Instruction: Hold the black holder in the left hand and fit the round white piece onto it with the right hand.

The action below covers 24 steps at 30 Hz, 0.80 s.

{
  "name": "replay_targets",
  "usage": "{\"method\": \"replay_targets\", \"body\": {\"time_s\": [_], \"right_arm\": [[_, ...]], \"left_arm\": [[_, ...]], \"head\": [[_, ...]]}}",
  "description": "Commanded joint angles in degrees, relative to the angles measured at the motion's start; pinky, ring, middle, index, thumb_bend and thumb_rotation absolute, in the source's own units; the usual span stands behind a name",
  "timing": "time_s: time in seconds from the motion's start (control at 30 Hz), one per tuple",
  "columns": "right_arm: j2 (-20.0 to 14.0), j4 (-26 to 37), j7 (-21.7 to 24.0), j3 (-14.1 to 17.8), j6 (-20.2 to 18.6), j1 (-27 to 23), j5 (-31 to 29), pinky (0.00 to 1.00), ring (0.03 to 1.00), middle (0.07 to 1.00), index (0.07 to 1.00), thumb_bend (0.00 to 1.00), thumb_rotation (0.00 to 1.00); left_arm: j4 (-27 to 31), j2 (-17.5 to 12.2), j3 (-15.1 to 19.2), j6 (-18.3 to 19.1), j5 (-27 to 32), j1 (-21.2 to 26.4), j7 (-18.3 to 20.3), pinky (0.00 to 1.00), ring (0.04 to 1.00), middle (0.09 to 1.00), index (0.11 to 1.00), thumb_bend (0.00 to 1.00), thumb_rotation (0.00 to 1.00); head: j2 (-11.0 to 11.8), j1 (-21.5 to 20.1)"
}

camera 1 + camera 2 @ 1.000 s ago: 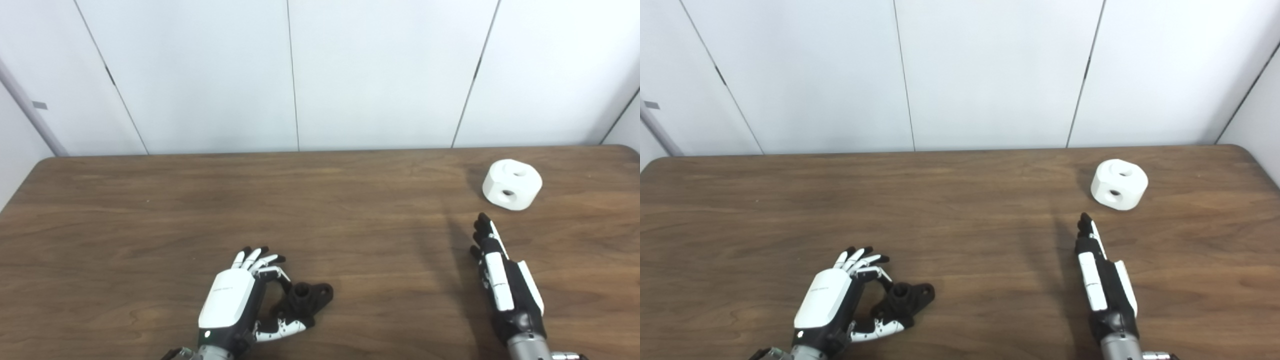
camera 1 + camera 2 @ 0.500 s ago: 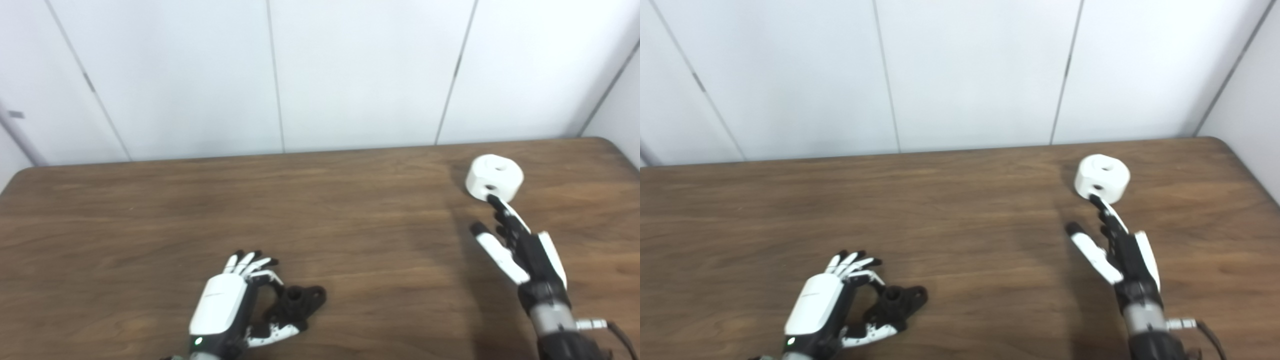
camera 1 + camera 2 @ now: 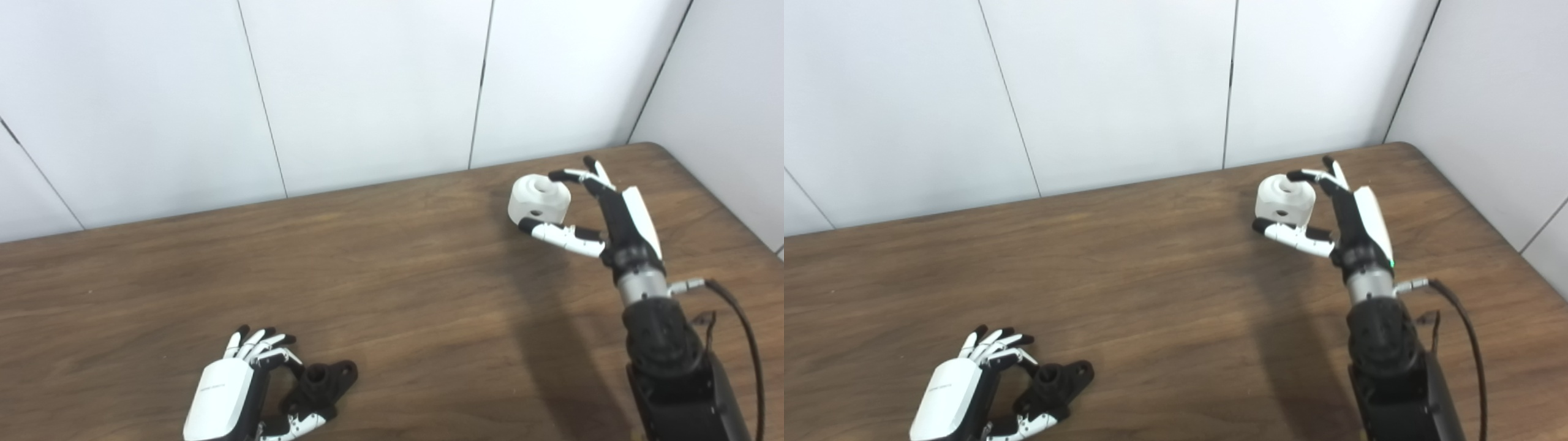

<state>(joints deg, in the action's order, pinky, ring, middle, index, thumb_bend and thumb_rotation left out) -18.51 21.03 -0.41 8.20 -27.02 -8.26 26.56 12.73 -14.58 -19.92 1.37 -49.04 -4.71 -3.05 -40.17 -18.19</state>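
The black holder (image 3: 321,383) lies on the wooden table (image 3: 398,275) near the front left. My left hand (image 3: 226,398) is curled over it, with a finger and the thumb closed on its near end. The round white piece (image 3: 538,199), with a hole on top and one in its side, is at the far right of the table. My right hand (image 3: 612,214) reaches for it from the right, fingers and thumb open and not yet touching it. The piece still touches the table.
White wall panels stand behind the table and along its right side. The table's rounded far right corner (image 3: 655,147) lies just beyond my right hand. A black cable (image 3: 744,331) loops beside the right forearm.
The camera has swung right and tilted. My right hand has moved forward from short of the white piece and opened its fingers and thumb near it. The left hand stays on the holder.
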Motion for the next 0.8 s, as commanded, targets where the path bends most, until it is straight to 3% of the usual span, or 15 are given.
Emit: {"method": "replay_targets", "body": {"time_s": [0.0,0.37,0.57,0.77], "right_arm": [[-1.78,0.08,0.50,0.15,0.17,-2.80,1.85,0.98,0.997,0.997,0.732,0.80,0.39],[-7.83,-11.40,8.77,-0.90,0.11,-11.51,9.75,1.00,1.000,1.000,0.756,0.89,0.28],[-10.72,-18.03,12.72,-3.39,0.11,-15.23,14.02,1.00,1.000,1.000,0.782,0.95,0.28],[-11.99,-23.38,15.42,-6.22,0.11,-18.40,16.77,1.00,1.000,1.000,0.808,0.93,0.27]], "left_arm": [[0.35,-1.09,0.30,-0.61,-0.48,-0.44,1.14,1.00,0.896,0.800,0.485,0.52,0.05],[1.66,-1.07,1.02,-0.99,-0.68,-0.85,2.29,1.00,0.885,0.790,0.485,0.52,0.05],[1.99,-0.68,1.42,-0.49,-0.48,-0.80,2.96,1.00,0.889,0.793,0.485,0.52,0.05],[2.38,-0.46,1.69,-0.23,-0.66,-0.85,3.22,1.00,0.890,0.793,0.485,0.52,0.05]], "head": [[0.00,-0.58],[-0.23,-1.88],[-0.24,-1.94],[-0.32,-2.04]]}}
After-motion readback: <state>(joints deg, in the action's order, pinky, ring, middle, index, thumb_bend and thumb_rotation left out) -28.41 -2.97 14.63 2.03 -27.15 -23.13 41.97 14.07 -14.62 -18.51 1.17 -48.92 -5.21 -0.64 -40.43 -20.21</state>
